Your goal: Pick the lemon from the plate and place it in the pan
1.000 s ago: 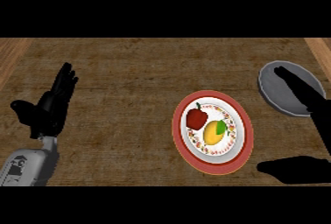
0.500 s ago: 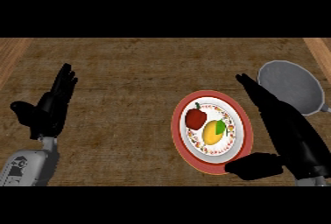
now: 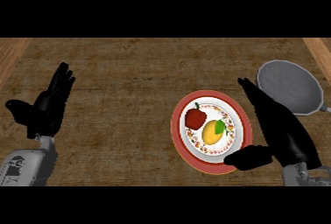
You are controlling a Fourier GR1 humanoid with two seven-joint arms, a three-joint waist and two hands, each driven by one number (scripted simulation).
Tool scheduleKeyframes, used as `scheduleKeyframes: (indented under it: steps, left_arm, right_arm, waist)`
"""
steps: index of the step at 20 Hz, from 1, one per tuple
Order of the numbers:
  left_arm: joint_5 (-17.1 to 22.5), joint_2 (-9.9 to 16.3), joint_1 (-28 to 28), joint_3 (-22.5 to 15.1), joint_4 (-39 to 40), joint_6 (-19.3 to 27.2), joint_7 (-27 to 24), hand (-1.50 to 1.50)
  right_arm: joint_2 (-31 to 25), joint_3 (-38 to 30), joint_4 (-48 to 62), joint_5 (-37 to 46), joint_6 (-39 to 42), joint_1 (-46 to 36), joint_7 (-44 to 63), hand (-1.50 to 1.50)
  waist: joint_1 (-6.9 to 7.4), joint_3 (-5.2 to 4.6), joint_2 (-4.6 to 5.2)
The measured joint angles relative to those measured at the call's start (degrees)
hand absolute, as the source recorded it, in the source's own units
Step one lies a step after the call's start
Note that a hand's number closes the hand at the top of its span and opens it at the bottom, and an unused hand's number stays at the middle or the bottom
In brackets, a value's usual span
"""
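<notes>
Brown counter (image 3: 129, 87): right hand (image 3: 281, 129), fingers spread beside plate (image 3: 236, 113), should curl round lemon (image 3: 212, 133), avoiding the red fruit (image 3: 195, 117).

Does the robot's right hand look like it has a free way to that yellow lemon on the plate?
Probably yes. The right hand is open beside the plate, its thumb over the rim. The lemon lies uncovered just to its left. The red fruit sits on the lemon's far side, not between them.
</notes>
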Motion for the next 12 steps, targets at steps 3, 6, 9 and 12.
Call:
scheduleKeyframes:
  steps: [3, 6, 9, 12]
  left_arm:
    - [-0.5, -0.3, -0.9, 0.7, 1.3, -0.5, -0.6, 0.00]
    - [-1.1, -0.8, -0.7, 1.0, 1.4, -0.7, -0.6, 0.00]
    - [-1.9, -1.5, 0.9, 1.1, 0.5, -1.0, -1.5, 0.00]
    - [-2.0, -1.4, 0.4, 1.8, -0.3, -1.5, -0.2, 0.00]
  right_arm:
    - [0.9, -1.0, 3.2, -0.1, 1.2, 0.4, -2.3, -1.50]
    - [1.9, -1.5, 5.6, -0.2, 2.7, 1.3, -4.5, -1.50]
    - [3.2, -1.6, 7.0, 0.6, 4.2, 2.1, -6.3, -1.50]
    - [4.2, -2.0, 9.4, 1.4, 6.1, 1.4, -7.6, -1.50]
  waist:
    - [-0.02, 0.01, 0.04]
    - [-0.01, 0.01, 0.04]
    - [0.01, 0.02, 0.02]
    - [0.04, 0.02, 0.02]
